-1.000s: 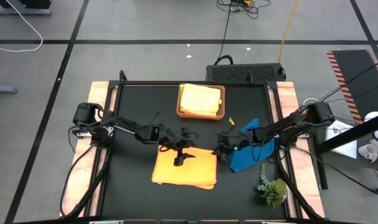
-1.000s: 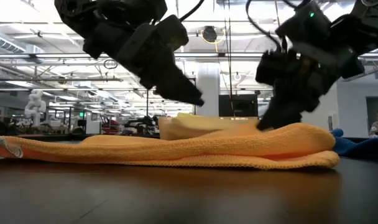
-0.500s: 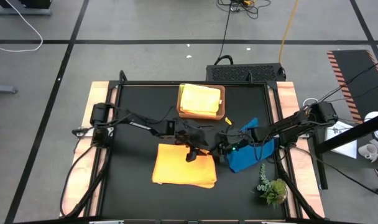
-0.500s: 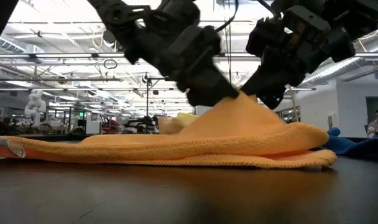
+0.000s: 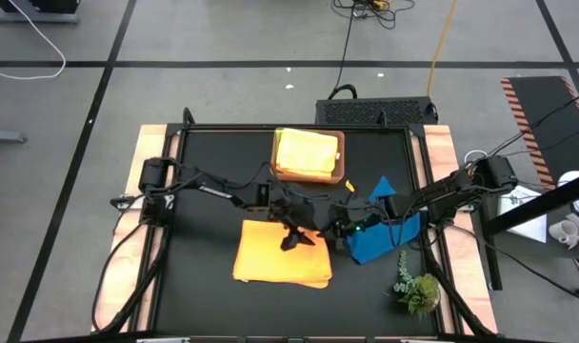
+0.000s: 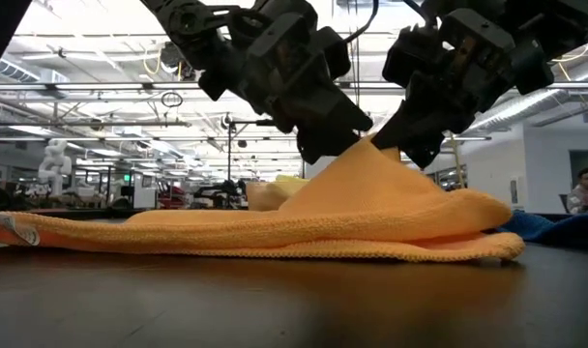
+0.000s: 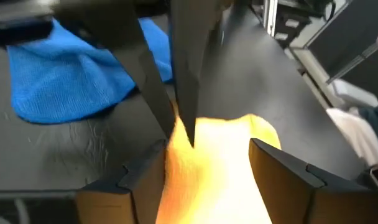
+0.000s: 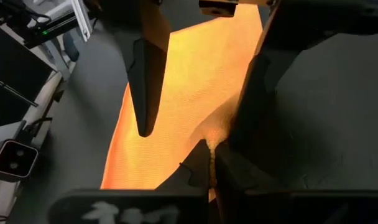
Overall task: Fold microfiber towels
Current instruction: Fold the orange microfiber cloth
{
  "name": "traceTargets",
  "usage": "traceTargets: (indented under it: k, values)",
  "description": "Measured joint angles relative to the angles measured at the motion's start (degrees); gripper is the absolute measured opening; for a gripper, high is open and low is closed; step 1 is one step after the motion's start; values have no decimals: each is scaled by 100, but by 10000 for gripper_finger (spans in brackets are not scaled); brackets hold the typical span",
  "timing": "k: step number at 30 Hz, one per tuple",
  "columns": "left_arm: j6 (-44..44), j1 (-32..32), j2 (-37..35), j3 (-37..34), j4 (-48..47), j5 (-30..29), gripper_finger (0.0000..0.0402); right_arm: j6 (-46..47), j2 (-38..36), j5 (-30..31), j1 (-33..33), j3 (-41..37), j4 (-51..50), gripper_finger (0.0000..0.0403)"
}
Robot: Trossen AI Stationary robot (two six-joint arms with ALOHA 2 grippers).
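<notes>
Both grippers meet at the orange towel [image 5: 282, 252]'s raised right edge: right gripper [image 8: 211, 149] jaws pinching it, left gripper [image 7: 204, 158] jaws spread.

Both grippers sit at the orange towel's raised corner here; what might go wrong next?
The right gripper is shut on the orange towel corner while the open left gripper crowds it: they may collide. The left may grab only one layer, spoiling the fold. The blue towel lies close and could be dragged.
</notes>
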Motion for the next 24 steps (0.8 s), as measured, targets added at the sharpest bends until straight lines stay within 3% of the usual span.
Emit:
traceTargets:
  k: [9,17,20,24]
  values:
    - [-284,126,0,0,-63,-4,151,-15,-212,0,7,0,152,0]
    - [281,122,-4,0,-28,86,13,-39,-387,-11,22,0,98,3]
    - [340,122,-4,0,-3,85,10,69,-391,-18,75,0,-86,26]
    - [486,122,-6,0,-6,83,5,365,-389,38,116,0,-529,85]
